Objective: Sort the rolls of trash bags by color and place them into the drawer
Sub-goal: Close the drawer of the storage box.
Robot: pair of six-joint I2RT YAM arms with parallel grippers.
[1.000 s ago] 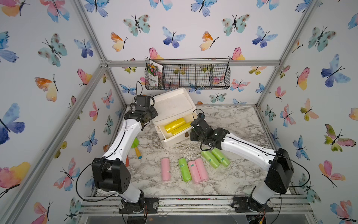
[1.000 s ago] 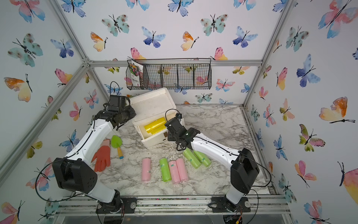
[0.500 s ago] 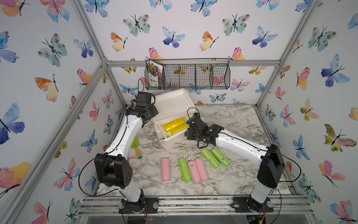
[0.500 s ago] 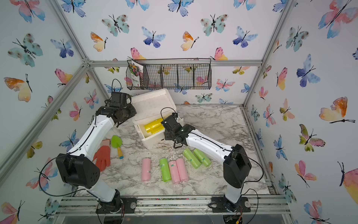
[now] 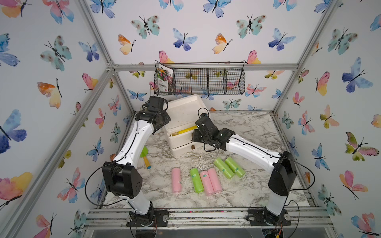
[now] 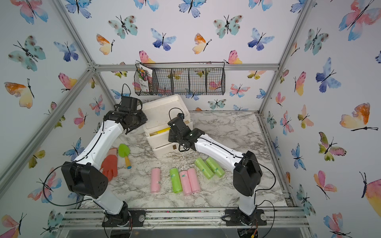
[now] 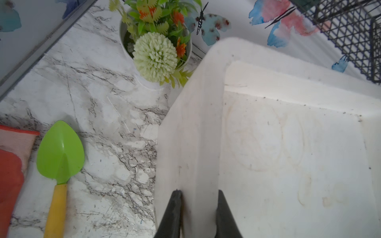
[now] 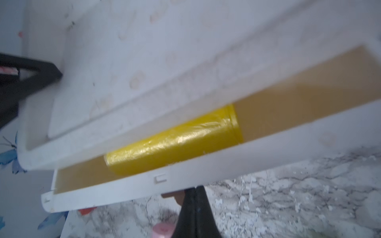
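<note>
Yellow roll (image 8: 175, 142) could jam the eleven-o'clock drawer (image 8: 226, 164) if the pressed-together right gripper (image 8: 194, 206) shoves while the left gripper (image 7: 199, 194), pinching the cabinet (image 7: 195, 123) rim, slips.

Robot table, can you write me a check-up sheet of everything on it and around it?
Surface: marble table, white crumbs near the white box.
Job's things: three pink rolls and three green rolls lie on the table; a yellow roll shows in the barely open drawer.
Clutter: orange glove, green trowel, potted flowers.
Claws: left claw pinches the box's top rim; right claw shut, empty, at the drawer front.
Cables: black cables loop off both arms, clear of the rolls.
Surroundings: butterfly walls, wire basket holding a flower packet.
</note>
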